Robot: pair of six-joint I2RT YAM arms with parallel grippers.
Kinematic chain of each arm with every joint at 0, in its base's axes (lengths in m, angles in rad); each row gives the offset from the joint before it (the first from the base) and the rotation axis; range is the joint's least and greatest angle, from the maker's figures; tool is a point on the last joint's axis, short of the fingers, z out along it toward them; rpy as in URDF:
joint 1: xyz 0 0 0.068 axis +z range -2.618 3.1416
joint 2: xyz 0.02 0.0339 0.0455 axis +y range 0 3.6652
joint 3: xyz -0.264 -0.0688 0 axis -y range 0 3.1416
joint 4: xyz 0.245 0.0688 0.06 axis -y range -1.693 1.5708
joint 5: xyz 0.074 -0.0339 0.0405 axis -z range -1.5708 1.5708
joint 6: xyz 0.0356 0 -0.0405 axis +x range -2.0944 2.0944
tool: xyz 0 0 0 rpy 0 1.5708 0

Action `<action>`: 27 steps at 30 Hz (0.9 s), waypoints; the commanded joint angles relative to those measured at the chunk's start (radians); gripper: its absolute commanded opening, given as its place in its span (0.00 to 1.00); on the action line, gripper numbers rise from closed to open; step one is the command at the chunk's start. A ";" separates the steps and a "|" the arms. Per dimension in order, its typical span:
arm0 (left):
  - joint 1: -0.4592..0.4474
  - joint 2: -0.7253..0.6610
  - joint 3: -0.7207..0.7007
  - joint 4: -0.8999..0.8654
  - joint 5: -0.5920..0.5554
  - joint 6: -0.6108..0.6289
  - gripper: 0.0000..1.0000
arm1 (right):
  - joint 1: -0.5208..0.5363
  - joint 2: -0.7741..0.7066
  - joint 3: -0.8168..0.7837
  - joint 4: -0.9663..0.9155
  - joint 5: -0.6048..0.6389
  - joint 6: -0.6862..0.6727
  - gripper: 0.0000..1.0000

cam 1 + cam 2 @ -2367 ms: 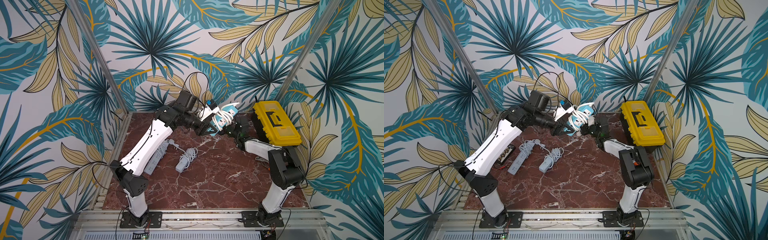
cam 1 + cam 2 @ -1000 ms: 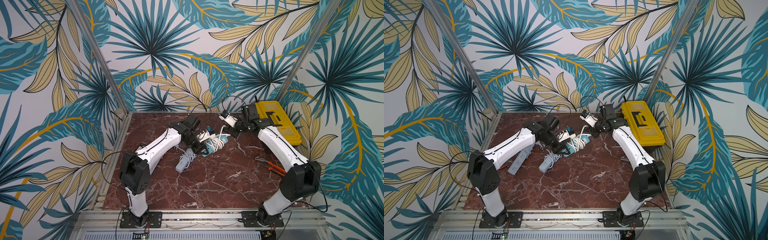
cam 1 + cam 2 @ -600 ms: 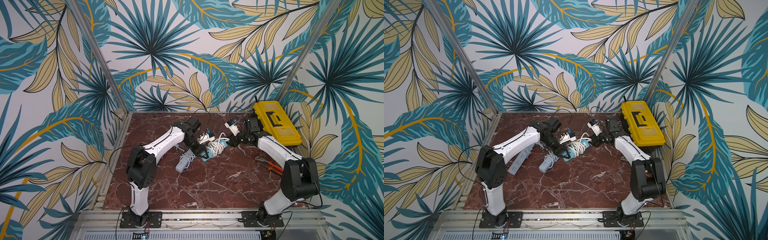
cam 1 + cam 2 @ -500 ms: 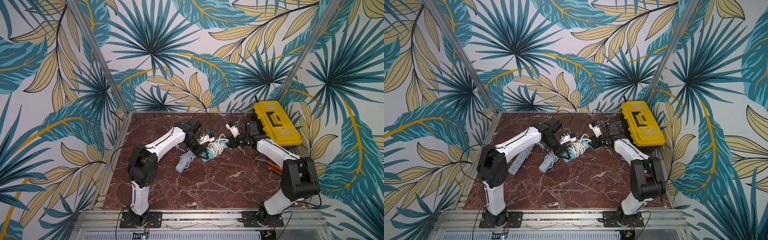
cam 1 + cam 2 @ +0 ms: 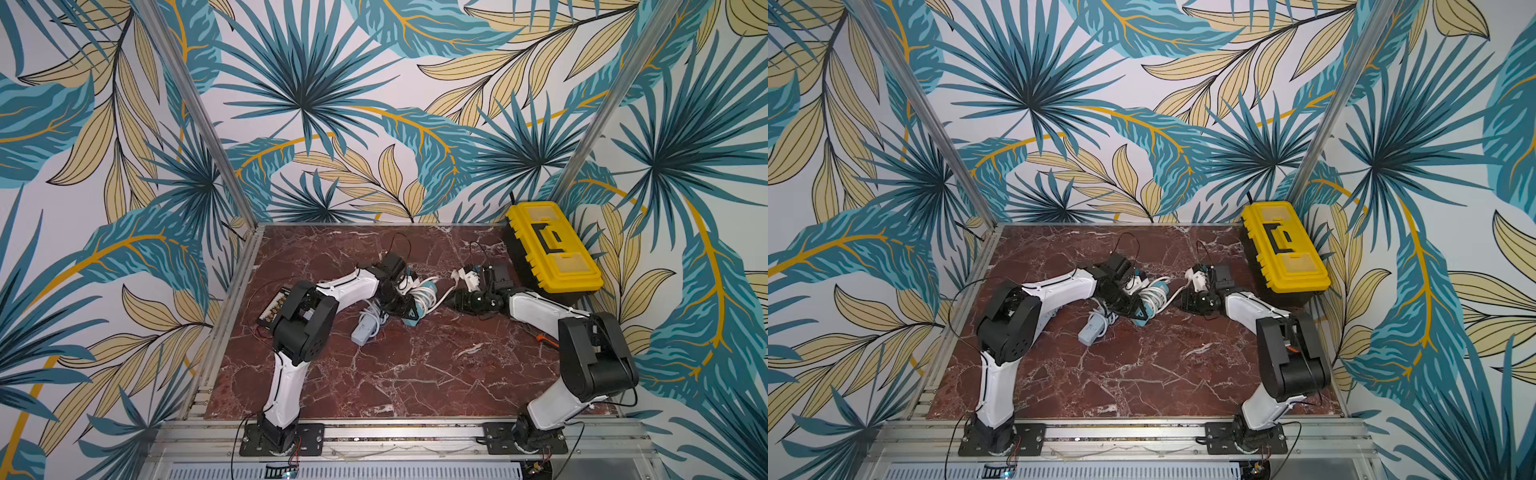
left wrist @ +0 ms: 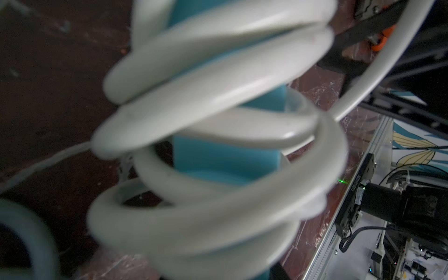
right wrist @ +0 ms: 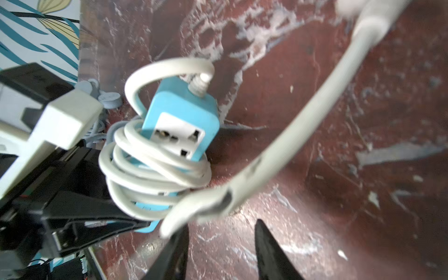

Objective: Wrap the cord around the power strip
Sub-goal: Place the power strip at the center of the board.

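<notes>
A: Logging grips. The left gripper [image 5: 402,306] is clamping the lower end of the blue power strip [image 7: 180,114]. The strip is sitting low at the table [image 5: 415,374], well apart from the yellow toolbox [image 5: 548,245], on the toolbox's left-arm side. I cannot tell whether it is resting on the marble. The right gripper [image 7: 221,225] is standing between toolbox and strip, jaws apart, pinching nothing.

B: And the cord [image 7: 155,167]?

A: Several white turns are hugging the strip's middle. The free tail [image 7: 278,145] is arcing off the coil and passing just over one right fingertip [image 7: 179,242]. Touching or only near, I cannot tell.

B: So the step in hand is laying that tail on. My judgement: the right jaws should be closing on the tail close to the coil, then carrying it around under light tension while the left stops the strip from turning. Slack is the risk, as the lower loops are looking loose.

A: A grey strip [image 5: 363,332] is lying beyond the blue one from the toolbox. The tail should be kept clear of it.

B: Changes against the earlier frames?

A: The strip was being held high, level with the toolbox's lid or above. Now it is down by the table. The right jaws are standing wider than a moment ago.
</notes>
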State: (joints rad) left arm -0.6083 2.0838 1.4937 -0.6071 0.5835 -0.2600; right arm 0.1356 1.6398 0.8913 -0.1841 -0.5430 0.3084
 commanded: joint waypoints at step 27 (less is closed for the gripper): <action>-0.239 -0.037 -0.017 -0.048 -0.615 -0.149 0.11 | 0.155 -0.025 0.224 -0.323 0.488 0.516 0.84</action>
State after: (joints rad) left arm -0.8284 2.0235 1.4448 -0.5350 0.1150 -0.4259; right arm 0.2890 1.6016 1.1114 -0.4995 -0.0761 0.7689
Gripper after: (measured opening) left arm 0.327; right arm 0.836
